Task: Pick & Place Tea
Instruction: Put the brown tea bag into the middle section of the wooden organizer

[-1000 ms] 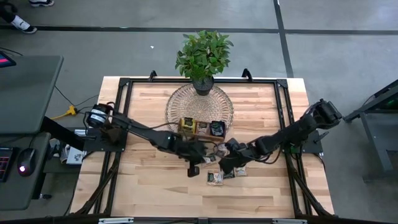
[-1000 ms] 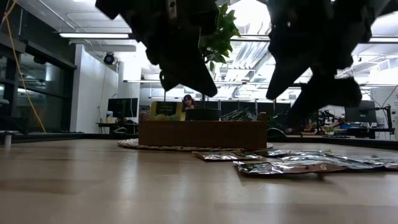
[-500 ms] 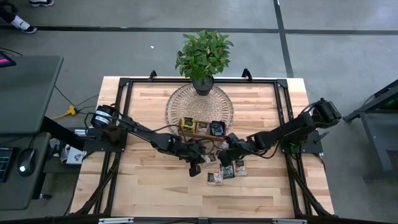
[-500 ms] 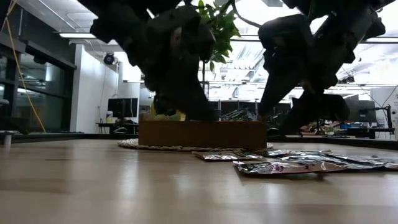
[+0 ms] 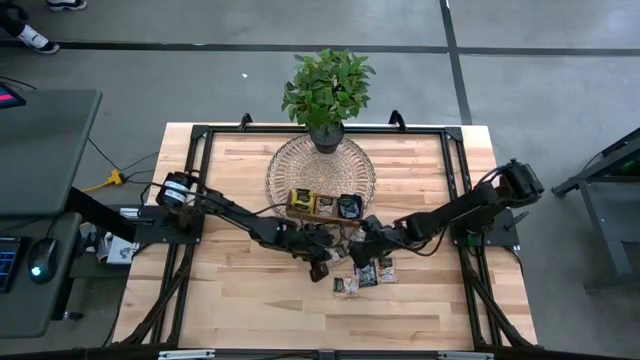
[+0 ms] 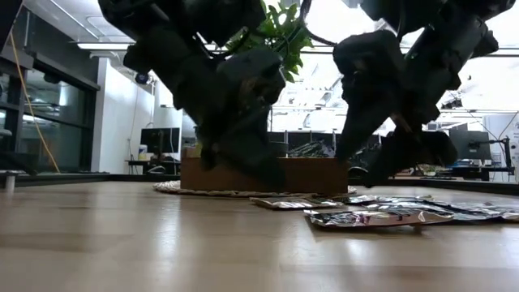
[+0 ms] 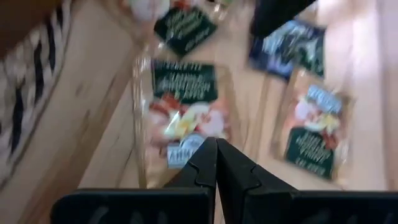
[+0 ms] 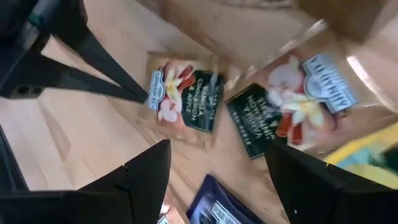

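The wooden tray (image 5: 320, 205) sat on a woven mat (image 5: 320, 165), holding a few sachets. More tea sachets (image 5: 362, 275) lay loose on the table (image 5: 230, 290) before it. The left gripper (image 7: 216, 146) hovered pinched together, empty; the right gripper (image 8: 217, 165) gaped wide, empty.

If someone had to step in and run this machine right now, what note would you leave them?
Left gripper: fingers shut, empty, tips just over a sachet on the table.
Right gripper: open, empty, above the loose sachets.
Tea: a few sachets stand in the wooden tray on the woven mat; a small scatter lies on the table in front of the tray, under both grippers.
Done: some tea seems already placed in the tray.
Left: pick up the loose sachets one by one, probably for the tray. Nothing is held now.
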Controlling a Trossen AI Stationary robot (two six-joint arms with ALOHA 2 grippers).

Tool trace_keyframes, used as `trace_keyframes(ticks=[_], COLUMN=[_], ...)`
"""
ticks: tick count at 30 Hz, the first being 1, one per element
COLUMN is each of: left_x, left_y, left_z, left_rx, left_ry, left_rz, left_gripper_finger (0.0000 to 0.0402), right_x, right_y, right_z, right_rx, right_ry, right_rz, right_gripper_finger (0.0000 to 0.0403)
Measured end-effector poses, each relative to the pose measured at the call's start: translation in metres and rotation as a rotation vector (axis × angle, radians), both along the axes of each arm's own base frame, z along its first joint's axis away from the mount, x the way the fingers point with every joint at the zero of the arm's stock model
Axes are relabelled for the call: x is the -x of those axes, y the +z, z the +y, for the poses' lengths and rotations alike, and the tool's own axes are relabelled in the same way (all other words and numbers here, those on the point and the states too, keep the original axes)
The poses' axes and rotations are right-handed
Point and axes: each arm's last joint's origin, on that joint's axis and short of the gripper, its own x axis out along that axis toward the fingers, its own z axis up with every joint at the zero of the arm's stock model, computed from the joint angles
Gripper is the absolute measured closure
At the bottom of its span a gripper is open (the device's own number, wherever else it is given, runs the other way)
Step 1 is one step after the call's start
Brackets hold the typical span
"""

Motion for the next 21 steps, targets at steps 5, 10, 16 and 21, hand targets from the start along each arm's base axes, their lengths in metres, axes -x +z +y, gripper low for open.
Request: trace_keyframes(ticks=[5, 10, 16, 21], left_x=[0.003, 0.002, 0.000, -0.001], left_y=[-0.003, -0.015, -0.032, -0.034], left_z=[-0.002, -0.001, -0.003, -0.006], left_rx=[-0.019, -0.032, 0.006, 0.036], left_ry=[0.006, 0.020, 0.028, 0.020], left_rz=[0.036, 0.078, 0.108, 0.103], left_gripper_finger=[0.0402, 0.0401, 0.0401, 0.0401], right_x=[-0.009, -0.015, -0.016, -0.019], right_y=[-0.013, -0.023, -0.024, -0.023], right_z=[0.004, 0.006, 0.004, 0.004], right_rx=[-0.048, -0.058, -0.049, -0.044], right_ry=[0.003, -0.007, -0.025, -0.020], right_rz=[-0.025, -0.031, -0.029, -0.035], right_gripper_finger=[0.0147, 0.0147, 0.0147, 0.0147])
